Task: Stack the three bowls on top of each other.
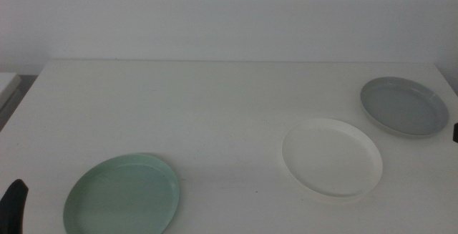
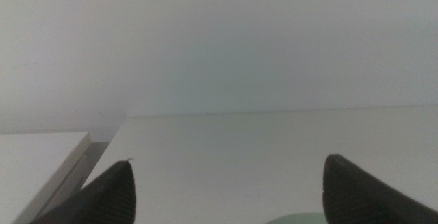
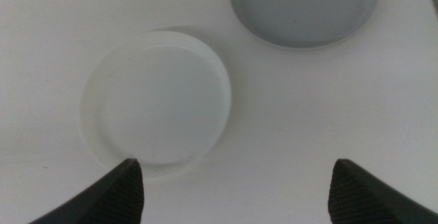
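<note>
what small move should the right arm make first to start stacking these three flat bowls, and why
Probably lower the right gripper, jaws open, to the round matte white bowl's near rim. All three lie apart: grey bowl beside it, mint green bowl far off by the waiting left gripper.

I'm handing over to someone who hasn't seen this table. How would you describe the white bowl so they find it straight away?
Start at the white table and look to its right half, where two bowls lie close together but apart. The white bowl is the nearer one, with the grey bowl beyond it toward the far right corner. It almost matches the tabletop, unlike its grey neighbour and the mint green bowl at near left.
</note>
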You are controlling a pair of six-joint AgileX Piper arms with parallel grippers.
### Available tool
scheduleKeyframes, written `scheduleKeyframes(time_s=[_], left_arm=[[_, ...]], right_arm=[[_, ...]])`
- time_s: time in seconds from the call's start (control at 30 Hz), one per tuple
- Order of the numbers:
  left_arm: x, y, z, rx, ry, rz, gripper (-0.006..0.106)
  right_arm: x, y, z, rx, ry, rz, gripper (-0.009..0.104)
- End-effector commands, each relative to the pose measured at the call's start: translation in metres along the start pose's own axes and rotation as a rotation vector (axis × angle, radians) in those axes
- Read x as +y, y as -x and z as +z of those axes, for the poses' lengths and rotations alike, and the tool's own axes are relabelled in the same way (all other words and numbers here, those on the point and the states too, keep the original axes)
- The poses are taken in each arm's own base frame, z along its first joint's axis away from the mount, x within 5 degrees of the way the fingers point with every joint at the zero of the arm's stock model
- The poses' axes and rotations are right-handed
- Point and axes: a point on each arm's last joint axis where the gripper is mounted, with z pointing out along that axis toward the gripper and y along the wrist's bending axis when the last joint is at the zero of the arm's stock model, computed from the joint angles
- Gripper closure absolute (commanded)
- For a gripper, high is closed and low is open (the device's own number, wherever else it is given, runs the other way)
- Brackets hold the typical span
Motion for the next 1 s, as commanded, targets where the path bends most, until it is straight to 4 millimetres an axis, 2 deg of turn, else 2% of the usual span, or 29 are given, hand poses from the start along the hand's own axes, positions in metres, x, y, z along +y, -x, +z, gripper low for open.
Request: scheduleKeyframes(time_s=[0.0,0.17,0.37,0.57,0.73,0.97], left_arm=[[0.0,0.002,0.0,-0.017,-0.001,-0.012,0.007],[0.0,0.002,0.0,-0.017,-0.001,-0.012,0.007],[0.0,0.002,0.0,-0.017,-0.001,-0.012,0.007],[0.0,0.002,0.0,-0.017,-0.001,-0.012,0.007],[0.0,0.002,0.0,-0.017,-0.001,-0.012,0.007],[0.0,0.002,0.0,-0.017,-0.001,-0.012,0.007]], right_arm=[[0.001,0.004,-0.001,-0.016,0.015,0.029,0.002],[0.001,0.007,0.0,-0.043,0.021,0.034,0.002],[0.003,0.016,0.025,0.102,0.004,0.041,0.002],[0.005,0.028,0.07,0.266,0.005,0.075,0.002],[0.004,0.028,0.128,0.41,-0.011,0.084,0.002],[0.004,0.033,0.19,0.498,-0.012,0.131,0.003]])
